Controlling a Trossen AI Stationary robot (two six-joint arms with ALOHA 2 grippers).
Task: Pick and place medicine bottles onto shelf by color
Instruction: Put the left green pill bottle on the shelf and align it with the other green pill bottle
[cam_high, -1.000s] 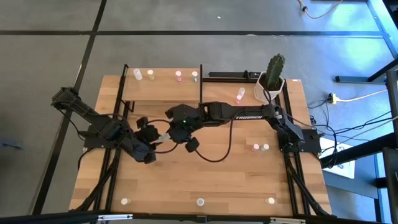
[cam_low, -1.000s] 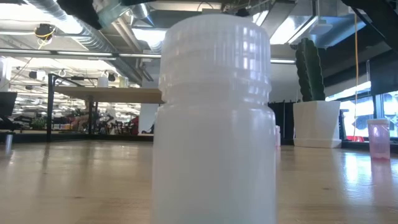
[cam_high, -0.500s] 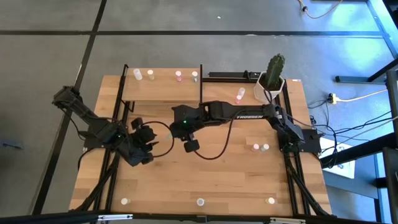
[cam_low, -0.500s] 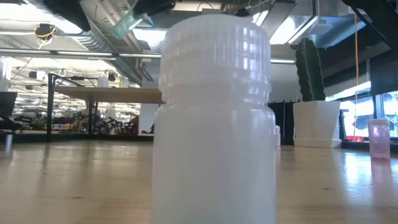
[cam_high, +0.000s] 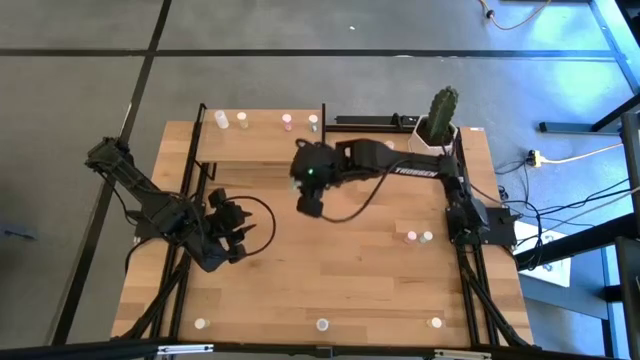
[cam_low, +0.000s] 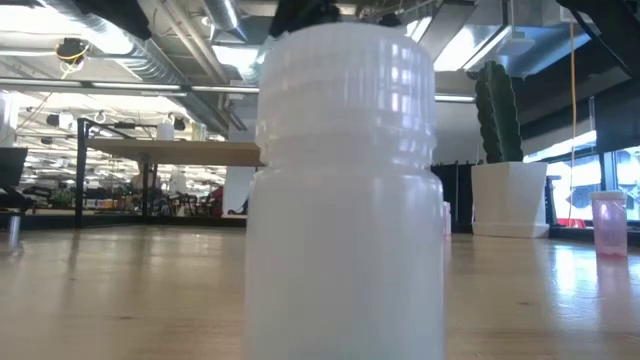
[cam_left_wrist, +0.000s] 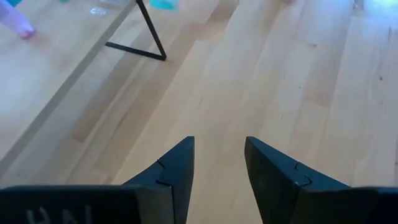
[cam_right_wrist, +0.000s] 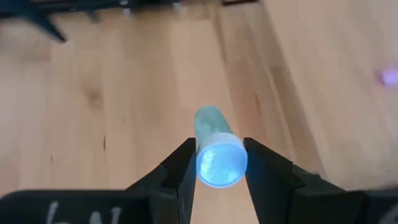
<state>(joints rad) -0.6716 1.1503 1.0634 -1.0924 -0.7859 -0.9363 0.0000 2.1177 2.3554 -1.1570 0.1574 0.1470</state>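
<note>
The right gripper (cam_right_wrist: 217, 165) has a pale green bottle (cam_right_wrist: 216, 152) pinched between its fingers (cam_right_wrist: 180, 168), cap end toward the wrist camera, body pointing out over bare wood. From above, that gripper (cam_high: 310, 200) hangs over the table (cam_high: 380, 290) just in front of the shelf (cam_high: 260, 148), near the shelf's right-hand posts; the bottle itself is hidden under the arm in that view.

The left gripper (cam_left_wrist: 217, 168) is empty, its jaws standing partly apart with only plain tabletop showing in the gap. It is raised over the left side of the table (cam_high: 225, 235), in front of the shelf's left end and well apart from the right gripper.

On the shelf four bottles stand along the back edge: two whitish ones (cam_high: 222, 119) at the left, then a pink one (cam_high: 287, 121) and a greenish one (cam_high: 313, 121) toward the right end. Off the shelf, a pink and a green bottle (cam_high: 419, 237) stand side by side near the right arm's base. Three more are spaced along the front edge (cam_high: 322, 324); the middle one fills the low view as a big white bottle (cam_low: 345, 200). A cactus (cam_high: 441, 112) in a white pot stands at the back right
</note>
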